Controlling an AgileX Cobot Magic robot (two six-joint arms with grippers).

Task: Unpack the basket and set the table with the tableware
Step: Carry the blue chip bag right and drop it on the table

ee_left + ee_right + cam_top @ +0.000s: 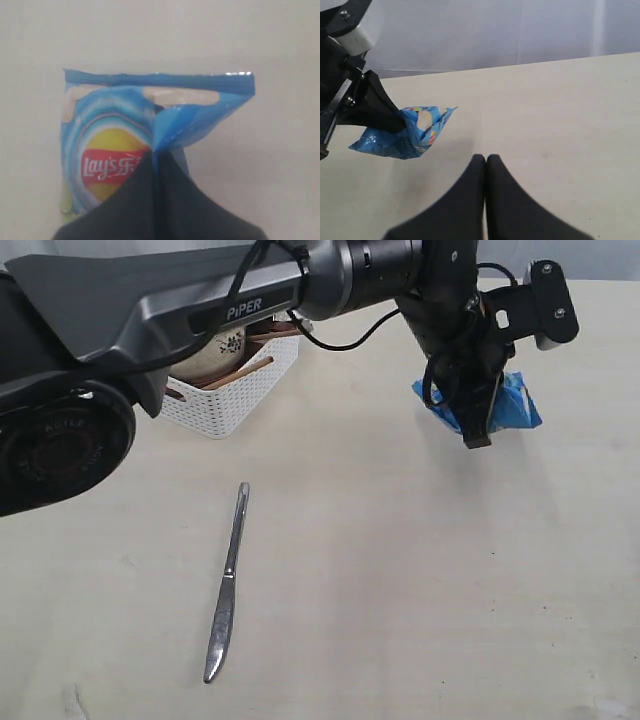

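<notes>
counter [400, 580]: a large pale beige tabletop with faint wood grain, mostly bare.
basket: the white rectangular plastic basket [235, 400] with woven-look perforated walls stands at the far left of the counter, partly hidden under the arm.
bowl: a cream round bowl [222, 345] sits tilted inside the basket, only part of it in view.
wooden pieces: thin brown wooden pieces [250, 370] lean against the bowl inside the basket (too hidden to tell which utensils they are).
knife: a long steel knife [226, 585] lies flat and alone on the counter in the near middle, well apart from the basket, with one end pointing roughly toward it.
left arm: the grey left arm [200, 300] stretches across the top of the exterior view, over the basket and out to the right.
left fingers [131, 202]: pressed together on a fold of the blue crinkly snack bag [115, 125], pinching it below its sealed edge.
snack bag: held over the far right part of the counter, well apart from the basket; it is held well above the surface.
right fingers [465, 200]: pressed together with nothing between them, above bare counter, near the snack bag but apart from it.
</notes>
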